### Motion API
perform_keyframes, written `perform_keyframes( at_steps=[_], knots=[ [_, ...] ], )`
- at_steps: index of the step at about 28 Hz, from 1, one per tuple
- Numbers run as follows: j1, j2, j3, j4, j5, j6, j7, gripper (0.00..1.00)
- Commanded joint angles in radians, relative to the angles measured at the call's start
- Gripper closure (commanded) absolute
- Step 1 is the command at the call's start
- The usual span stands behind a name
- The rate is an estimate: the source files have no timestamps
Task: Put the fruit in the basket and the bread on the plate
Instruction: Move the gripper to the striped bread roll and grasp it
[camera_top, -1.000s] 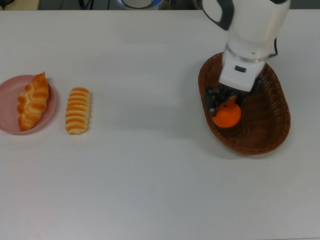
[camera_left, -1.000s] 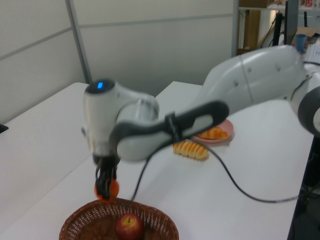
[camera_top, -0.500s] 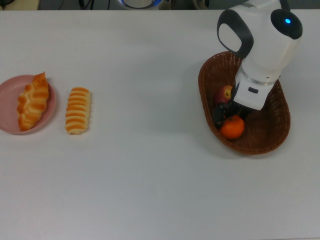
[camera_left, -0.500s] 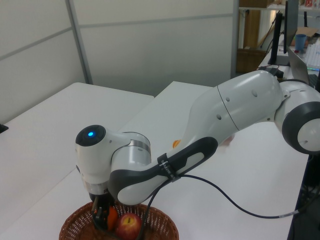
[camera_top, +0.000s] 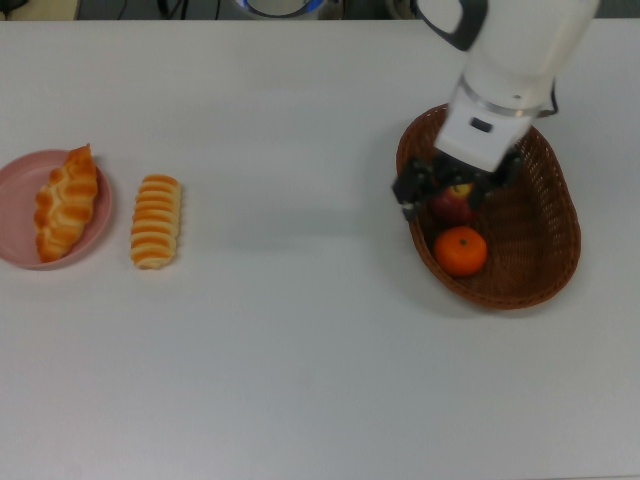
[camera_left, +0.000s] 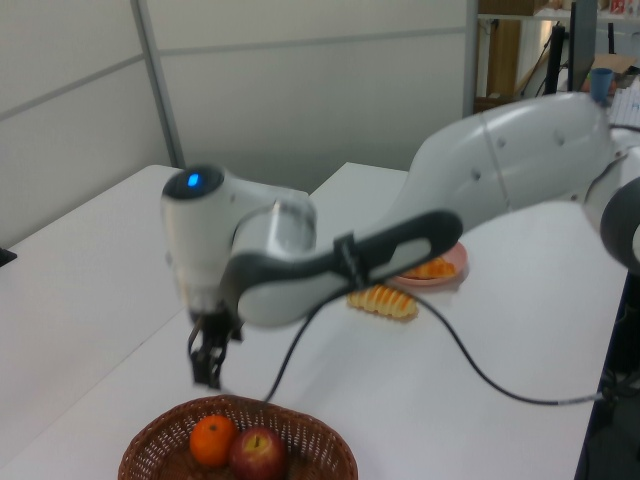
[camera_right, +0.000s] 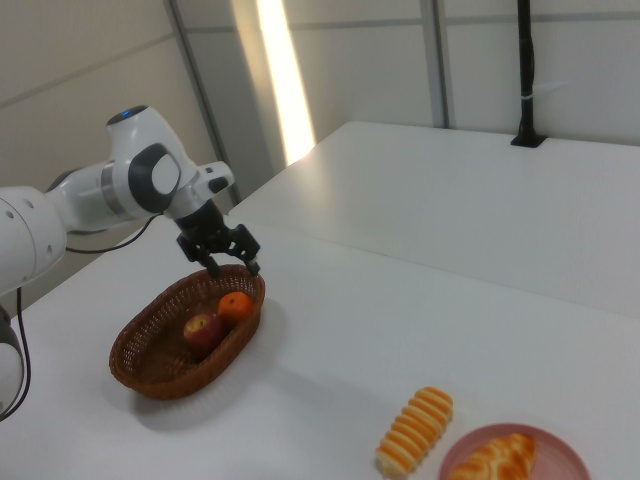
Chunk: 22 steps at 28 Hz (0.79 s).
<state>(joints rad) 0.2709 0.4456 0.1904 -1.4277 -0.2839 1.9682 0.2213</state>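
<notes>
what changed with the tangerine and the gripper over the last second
The gripper lowered the tangerine into the basket, let it go beside the apple, and rose again, now open and empty above the rim. The twisted roll on the plate and the striped roll on the table stayed put.
</notes>
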Motion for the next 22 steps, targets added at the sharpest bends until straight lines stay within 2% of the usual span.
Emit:
perform_keyframes(
  at_steps=[1, 10, 13, 22],
  knots=[
    [-0.102, -0.041, -0.012, -0.036, 0.025, -0.1, -0.013, 0.0],
    [-0.295, 0.013, -0.032, -0.048, 0.012, -0.135, -0.134, 0.0],
    [-0.328, 0.031, -0.035, -0.054, 0.0, -0.134, -0.16, 0.0],
    [-0.39, 0.128, -0.042, -0.062, -0.145, -0.118, -0.163, 0.0]
  ],
)
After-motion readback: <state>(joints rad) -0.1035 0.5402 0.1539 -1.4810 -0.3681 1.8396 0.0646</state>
